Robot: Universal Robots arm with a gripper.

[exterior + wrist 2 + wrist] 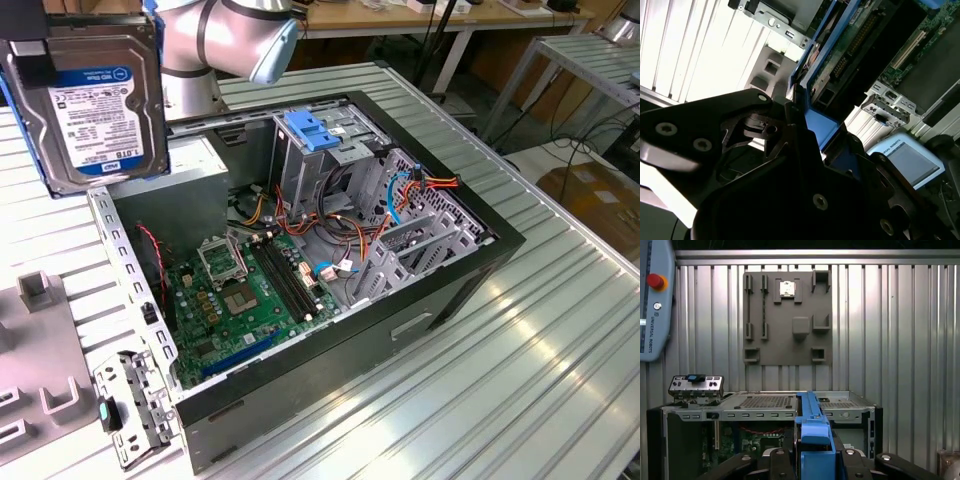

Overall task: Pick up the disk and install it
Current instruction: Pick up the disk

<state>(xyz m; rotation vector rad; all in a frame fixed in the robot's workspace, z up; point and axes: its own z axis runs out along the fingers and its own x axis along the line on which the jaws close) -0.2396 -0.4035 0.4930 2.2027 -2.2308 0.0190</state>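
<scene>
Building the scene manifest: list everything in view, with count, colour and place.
disk: 1, dark, white label, blue rails, held aloft at the exterior view's upper left
computer case: 1, black, open, on the table
motherboard: 1, green, inside the case
drive cage: 1, grey, inside the case, blue clip on top
fixture board: 1, grey, on the table by the case
table: 1, ribbed silver, beneath the case
robot arm: 1, silver, at the exterior view's top
jaws: one pair, black, shut on the disk in both wrist views

1. Under me: ribbed metal tabletop [520, 340], silver slats, strong glare across it.
2. Bkgd: wooden bench [380, 18] w/ white legs.
3. Exterior view's right: 2nd slatted metal table [585, 60].
4. Pale floor [540, 158] btwn them, w/ black cables [575, 150] & a cardboard box [600, 200].
</scene>
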